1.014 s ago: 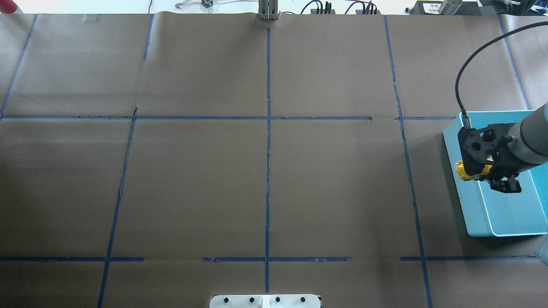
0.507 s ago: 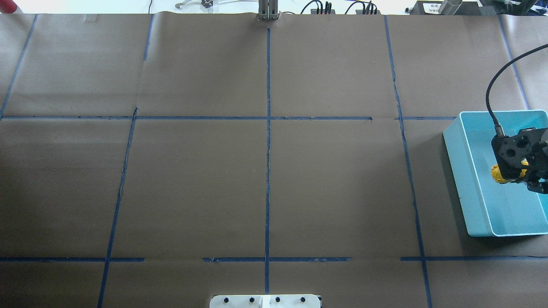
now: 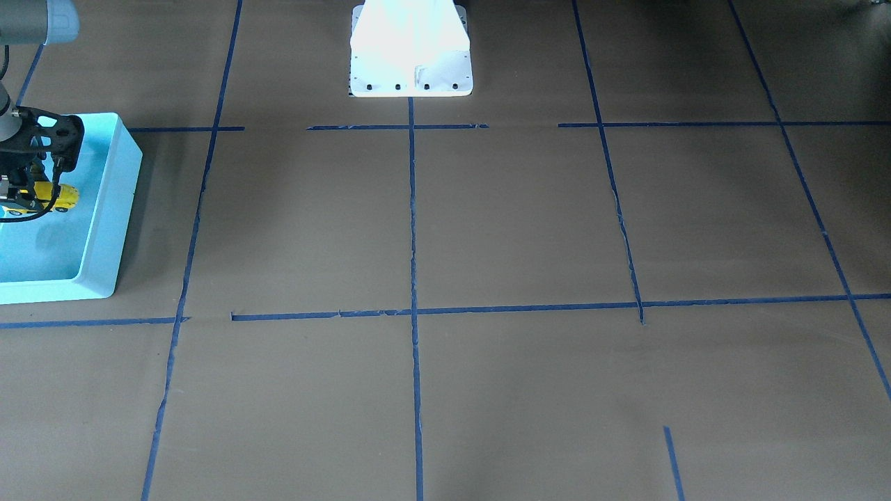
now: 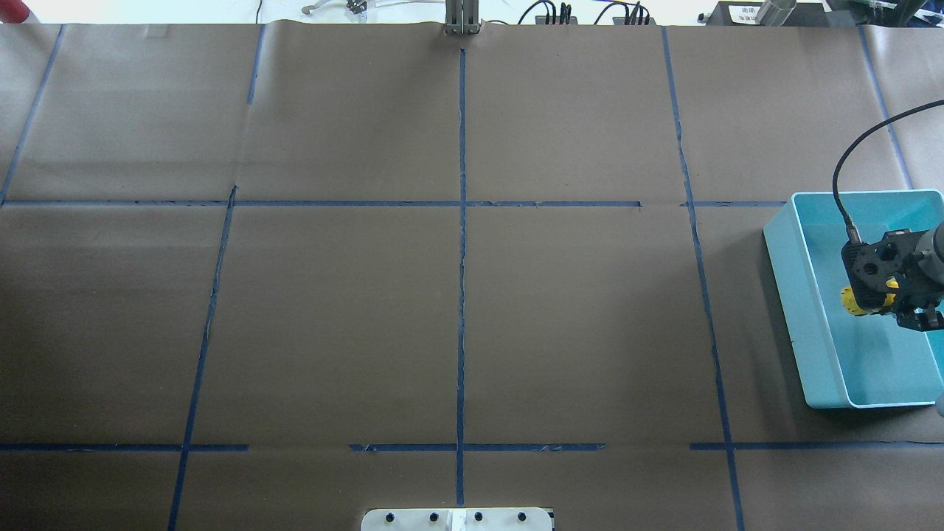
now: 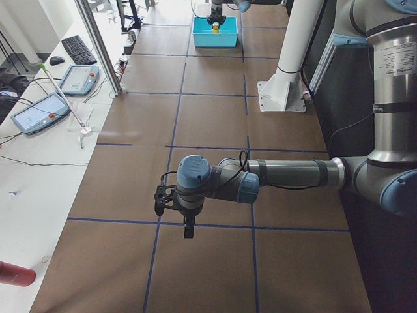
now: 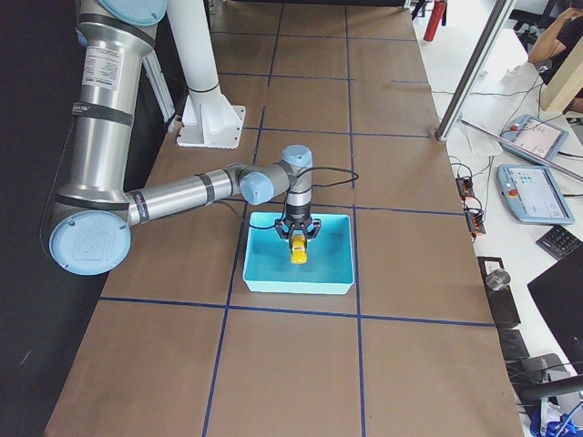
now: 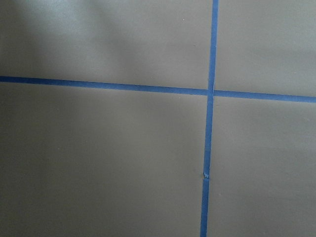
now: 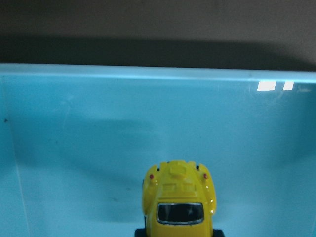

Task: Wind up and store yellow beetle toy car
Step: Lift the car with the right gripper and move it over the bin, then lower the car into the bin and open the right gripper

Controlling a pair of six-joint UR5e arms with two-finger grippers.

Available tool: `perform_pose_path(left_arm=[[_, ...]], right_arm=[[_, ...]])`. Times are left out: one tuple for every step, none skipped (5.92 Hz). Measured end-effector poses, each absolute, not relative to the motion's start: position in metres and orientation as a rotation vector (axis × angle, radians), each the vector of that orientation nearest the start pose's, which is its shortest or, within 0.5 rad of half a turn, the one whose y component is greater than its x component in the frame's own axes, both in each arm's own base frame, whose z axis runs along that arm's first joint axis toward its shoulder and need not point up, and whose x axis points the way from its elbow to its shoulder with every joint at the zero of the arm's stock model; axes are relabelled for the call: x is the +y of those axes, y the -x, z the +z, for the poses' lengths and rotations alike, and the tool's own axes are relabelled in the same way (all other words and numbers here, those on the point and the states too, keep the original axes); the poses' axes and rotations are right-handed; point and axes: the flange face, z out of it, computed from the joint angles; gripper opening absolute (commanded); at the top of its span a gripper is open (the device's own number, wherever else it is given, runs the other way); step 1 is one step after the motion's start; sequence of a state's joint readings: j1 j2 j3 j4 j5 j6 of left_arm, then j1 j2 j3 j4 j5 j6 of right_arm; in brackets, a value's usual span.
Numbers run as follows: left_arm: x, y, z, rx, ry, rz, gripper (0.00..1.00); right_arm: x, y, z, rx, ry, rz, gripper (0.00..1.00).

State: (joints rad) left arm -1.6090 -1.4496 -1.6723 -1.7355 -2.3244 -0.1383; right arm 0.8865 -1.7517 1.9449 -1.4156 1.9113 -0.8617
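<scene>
The yellow beetle toy car (image 4: 853, 301) is inside the turquoise bin (image 4: 783, 254) at the table's right side. My right gripper (image 4: 889, 299) is shut on it from above and holds it low over the bin floor. The right wrist view shows the car (image 8: 179, 197) from behind, with dark finger pads at both its sides and the bin wall (image 8: 148, 84) ahead. The front view shows the car (image 3: 59, 197) under the gripper (image 3: 31, 184). My left gripper (image 5: 186, 225) shows only in the left side view, over bare table; I cannot tell whether it is open or shut.
Brown paper with blue tape lines covers the table (image 4: 457, 295). The robot's white base (image 3: 411, 49) stands at the near middle edge. The bin sits well in from the table's right edge. The right arm's black cable (image 4: 841, 192) arches over the bin.
My right gripper has carried the car from over the bin's left rim to the right, into the bin, and then sunk a little lower.
</scene>
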Motion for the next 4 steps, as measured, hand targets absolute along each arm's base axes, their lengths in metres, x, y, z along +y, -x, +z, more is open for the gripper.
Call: perform_pose_path(left_arm=[[-0.464, 0.083, 0.655, 0.754, -0.090, -0.117, 1.00], [-0.485, 0.083, 0.661, 0.750, -0.078, -0.120, 1.00], [-0.504, 0.079, 0.667, 0.749, -0.062, -0.117, 1.00], [-0.516, 0.074, 0.675, 0.748, -0.042, -0.114, 1.00]], right_arm=[[-0.401, 0.199, 0.567, -0.343, -0.406, -1.562, 0.01], [-0.403, 0.201, 0.573, -0.346, -0.395, -1.552, 0.06], [-0.406, 0.204, 0.577, -0.346, -0.388, -1.549, 0.11], [-0.409, 0.206, 0.580, -0.346, -0.384, -1.548, 0.13]])
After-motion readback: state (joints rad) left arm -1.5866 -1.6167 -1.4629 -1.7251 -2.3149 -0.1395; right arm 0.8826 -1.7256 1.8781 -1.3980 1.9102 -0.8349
